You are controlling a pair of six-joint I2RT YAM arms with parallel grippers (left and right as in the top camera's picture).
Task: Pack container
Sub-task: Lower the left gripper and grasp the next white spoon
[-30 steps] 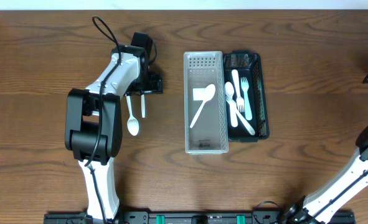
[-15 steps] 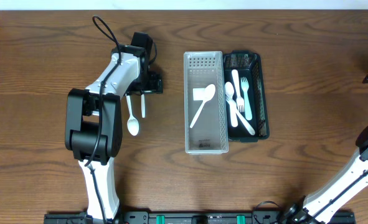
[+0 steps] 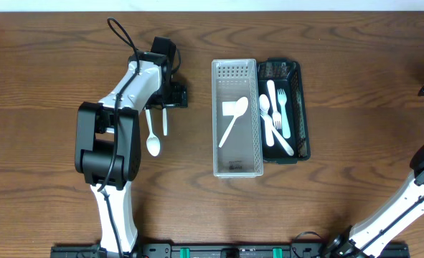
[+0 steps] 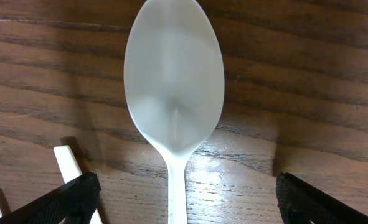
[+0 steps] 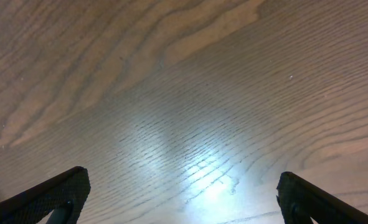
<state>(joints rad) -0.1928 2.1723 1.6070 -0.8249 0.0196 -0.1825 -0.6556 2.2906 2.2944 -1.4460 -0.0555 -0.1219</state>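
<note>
Risks, biggest thing first. Brown wood-grain table [image 3: 54, 57] is hard and slick, so a thin utensil lying flat on it gives the fingers little to bite. They could scrape the wood or skate the piece away instead of lifting it.

Grey plastic rectangular bin [image 3: 234, 72] sits mid-table, touching the black mesh tray [image 3: 303, 107] on its right side. The bin holds one white flat-headed utensil [image 3: 233, 118] and the tray holds white cutlery [image 3: 276, 118]. The bin is narrow and looks light, so a long utensil dropped crooked could bridge the rim or nudge it against the tray.

Left gripper [image 3: 158, 107] hangs low over the table well left of the bin, fingers spread wide, nothing held. Right gripper [image 5: 184, 199] is parked far right over bare wood, jaws also apart and empty.

White plastic spoon [image 4: 174, 93] lies on the table bowl-up, its handle running between the left fingers. A thin white stick-like piece [image 3: 164, 122] lies just beside the handle; I can't tell what it is. Closing here could catch both, or pinch the stick and flick the spoon out. The handle is narrow and smooth, so an off-centre close would likely pivot it, and the bowl end would swing during the carry.
</note>
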